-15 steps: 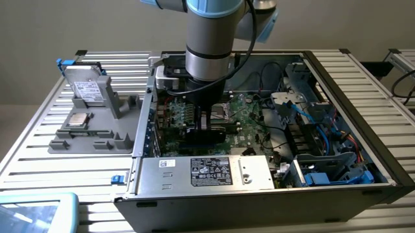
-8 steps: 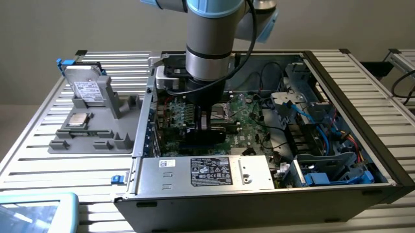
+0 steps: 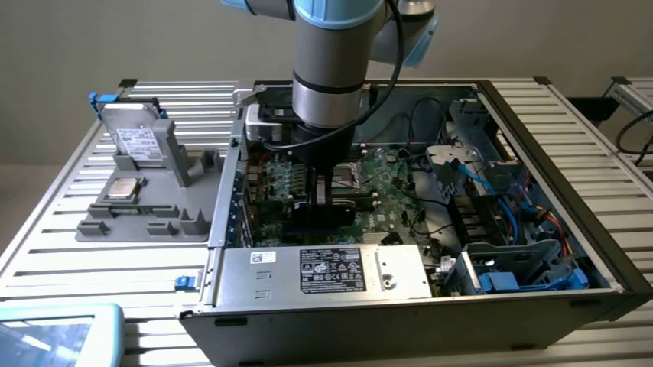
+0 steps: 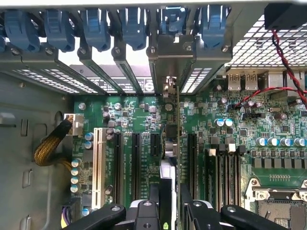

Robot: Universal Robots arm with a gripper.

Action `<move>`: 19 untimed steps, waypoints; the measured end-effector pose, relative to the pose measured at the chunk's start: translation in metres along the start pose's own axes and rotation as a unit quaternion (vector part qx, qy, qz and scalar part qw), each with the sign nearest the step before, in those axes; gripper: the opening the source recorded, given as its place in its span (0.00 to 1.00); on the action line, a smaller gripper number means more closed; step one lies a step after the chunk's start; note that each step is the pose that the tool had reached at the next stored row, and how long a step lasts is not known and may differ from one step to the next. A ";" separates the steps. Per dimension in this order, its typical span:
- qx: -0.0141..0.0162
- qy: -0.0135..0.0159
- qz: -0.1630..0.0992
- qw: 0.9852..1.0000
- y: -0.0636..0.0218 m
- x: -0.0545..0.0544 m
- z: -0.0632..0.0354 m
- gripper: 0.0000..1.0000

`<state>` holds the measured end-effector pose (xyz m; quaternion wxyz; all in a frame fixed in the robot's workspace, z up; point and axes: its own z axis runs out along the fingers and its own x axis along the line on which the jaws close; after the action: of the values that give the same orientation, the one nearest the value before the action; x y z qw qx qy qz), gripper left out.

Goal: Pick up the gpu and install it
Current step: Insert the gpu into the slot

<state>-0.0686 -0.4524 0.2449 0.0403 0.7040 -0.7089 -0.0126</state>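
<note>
The gripper [image 4: 170,201] has its fingers [image 4: 154,196] closed on the gpu [image 4: 175,143], which stands on edge over the motherboard [image 4: 225,139]. The card's long axis runs toward the rear slot covers [image 4: 132,72], silver bracket [image 4: 172,52] end leading. In the exterior view, the arm [image 3: 326,76] reaches down into the open computer case [image 3: 571,153], the card showing as a dark block below the fingers.

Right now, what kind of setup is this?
Likely a PC assembly test bench: an open desktop computer case lies on a slatted aluminium table, a grey parts fixture beside it, and the gripper holds the gpu edge-on over the motherboard.
</note>
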 end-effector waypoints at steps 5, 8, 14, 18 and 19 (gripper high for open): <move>0.000 0.000 0.000 1.000 0.0000 0.000 0.0002 0.27; 0.000 0.000 0.000 1.000 0.0000 0.000 0.0003 0.27; 0.000 0.000 -0.001 1.000 0.0002 0.000 0.0003 0.27; 0.000 0.000 -0.001 1.000 0.0003 0.000 0.0003 0.27; 0.000 0.000 -0.001 1.000 0.0004 0.000 0.0003 0.27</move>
<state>-0.0691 -0.4528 0.2446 0.0401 0.7050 -0.7080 -0.0127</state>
